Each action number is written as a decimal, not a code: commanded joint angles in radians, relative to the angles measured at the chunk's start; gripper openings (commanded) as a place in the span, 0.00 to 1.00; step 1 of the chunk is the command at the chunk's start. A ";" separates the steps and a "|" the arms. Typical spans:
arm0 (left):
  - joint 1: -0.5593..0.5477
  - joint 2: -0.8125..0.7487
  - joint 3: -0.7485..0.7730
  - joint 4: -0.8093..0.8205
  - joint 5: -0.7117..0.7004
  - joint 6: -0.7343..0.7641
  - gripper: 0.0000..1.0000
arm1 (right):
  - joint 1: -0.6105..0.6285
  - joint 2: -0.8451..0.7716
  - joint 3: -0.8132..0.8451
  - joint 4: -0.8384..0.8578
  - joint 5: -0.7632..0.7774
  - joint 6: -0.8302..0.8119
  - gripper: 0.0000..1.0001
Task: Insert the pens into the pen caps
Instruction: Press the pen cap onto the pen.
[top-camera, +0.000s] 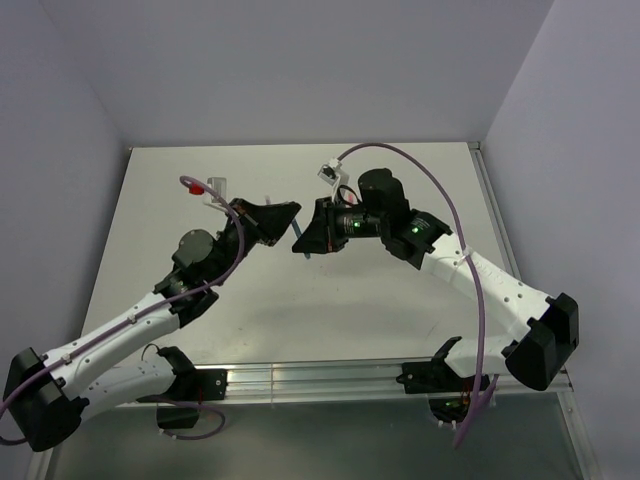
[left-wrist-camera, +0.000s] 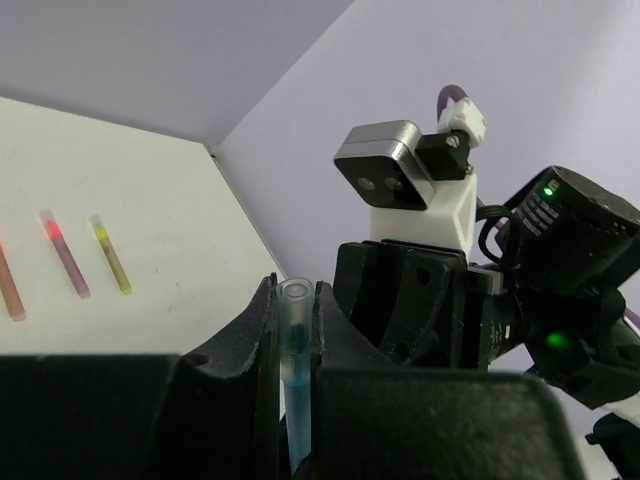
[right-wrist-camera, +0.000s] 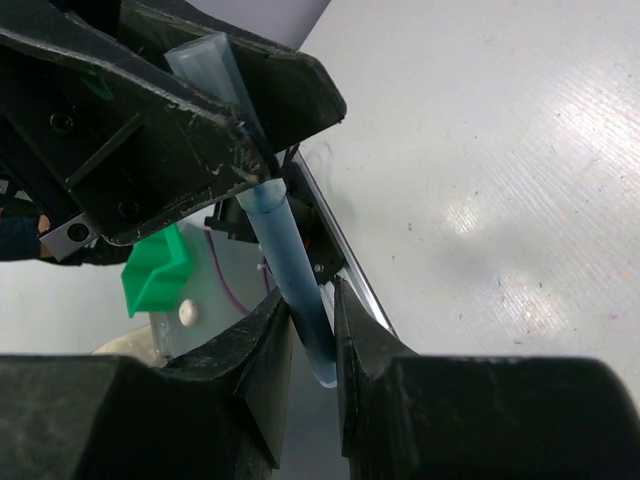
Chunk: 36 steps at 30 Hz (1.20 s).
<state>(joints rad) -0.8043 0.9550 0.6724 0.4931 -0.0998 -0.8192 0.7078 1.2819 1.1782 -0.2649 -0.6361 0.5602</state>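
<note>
the capping of the blue pen (right-wrist-camera: 292, 275) is in hand: over the middle of the counter (top-camera: 400, 310), the left tool (left-wrist-camera: 296, 300) is clenched on the pale blue pen cap (left-wrist-camera: 294, 325) and the right tool (right-wrist-camera: 312, 305) grasps the pen's lower end, with the dark shaft seemingly partway inside the cap. the next move likely calls for a straight push along the shared axis until it seats, while spare pens (left-wrist-camera: 65, 255) lie on the counter
</note>
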 joint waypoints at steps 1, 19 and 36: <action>-0.023 0.068 -0.001 -0.283 0.247 -0.061 0.00 | -0.044 -0.015 0.069 0.398 0.139 0.106 0.00; 0.050 0.136 0.032 -0.257 0.258 -0.090 0.00 | -0.044 -0.055 -0.081 0.418 0.102 0.124 0.24; 0.057 0.145 0.018 -0.263 0.206 -0.149 0.00 | -0.039 -0.042 -0.141 0.437 0.052 0.150 0.34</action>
<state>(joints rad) -0.7330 1.0798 0.7212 0.3294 0.0486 -0.9730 0.6697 1.2789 1.0164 -0.0360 -0.5735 0.6907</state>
